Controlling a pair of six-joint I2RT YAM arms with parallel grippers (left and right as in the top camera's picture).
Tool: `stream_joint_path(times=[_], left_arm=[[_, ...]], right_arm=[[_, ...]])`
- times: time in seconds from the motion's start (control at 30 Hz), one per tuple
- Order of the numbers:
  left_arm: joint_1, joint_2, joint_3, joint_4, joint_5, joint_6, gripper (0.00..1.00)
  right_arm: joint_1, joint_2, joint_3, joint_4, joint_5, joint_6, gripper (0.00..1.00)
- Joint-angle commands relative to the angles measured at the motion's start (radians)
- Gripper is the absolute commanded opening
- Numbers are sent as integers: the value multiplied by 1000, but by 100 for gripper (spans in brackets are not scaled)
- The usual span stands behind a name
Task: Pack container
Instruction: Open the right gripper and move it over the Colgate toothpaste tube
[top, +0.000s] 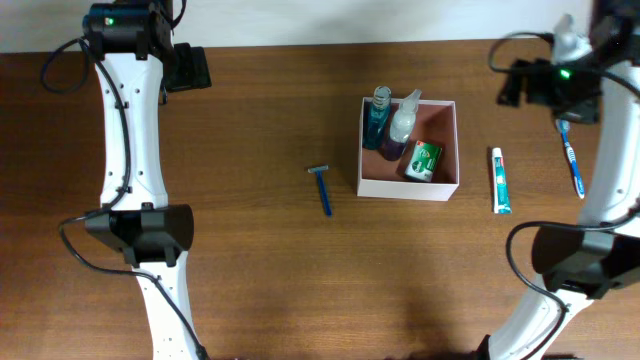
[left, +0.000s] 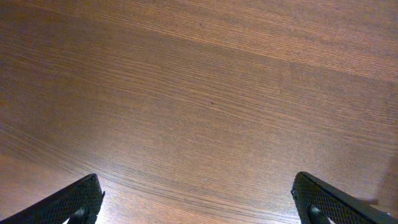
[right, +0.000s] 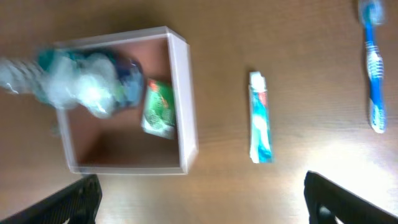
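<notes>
A square, white-walled container (top: 400, 189) sits right of centre on a wooden table (top: 250, 250). It holds a blue bottle (top: 378, 117), a clear spray bottle (top: 404, 122) and a green packet (top: 423, 160). A razor (top: 323, 188) lies to its left, with a toothpaste tube (top: 500, 180) and a toothbrush (top: 572, 158) to its right. The left gripper (left: 202, 202) and right gripper (right: 205, 199) both gape wide, empty.

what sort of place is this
Probably a robot lab workbench rather than a bathroom: a left arm and a right arm stand over a wooden table, with a razor, toothpaste and toothbrush laid out beside an open container.
</notes>
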Motion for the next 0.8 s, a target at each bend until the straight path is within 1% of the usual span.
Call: stream_joint_path(times=[0.0,0.13,0.2,0.37,0.5,0.63,0.77], left_arm=[[5,-15,-2,0,-11,-10,100],[5,-15,-2,0,-11,-10,99],[5,-15,-2,0,-11,-10,99],[5,-15,-2,0,-11,-10,99],[5,-15,-2,0,-11,-10,99],[5,-15,-2,0,-11,-10,99],[5,-15,-2,0,-11,-10,99]], right_arm=[[-25,6,-44,-6,5,-146,99],[-20,7,-169,6,16,-183,99],[-13,7,-246,43,43,-182,99],[-15,7,-477,218,164,-183,99],[-29,13,-620,324,183,-203,99],[-31,29,-713,414,182,-201,99],[-29,58,-754,479,182,-195,99]])
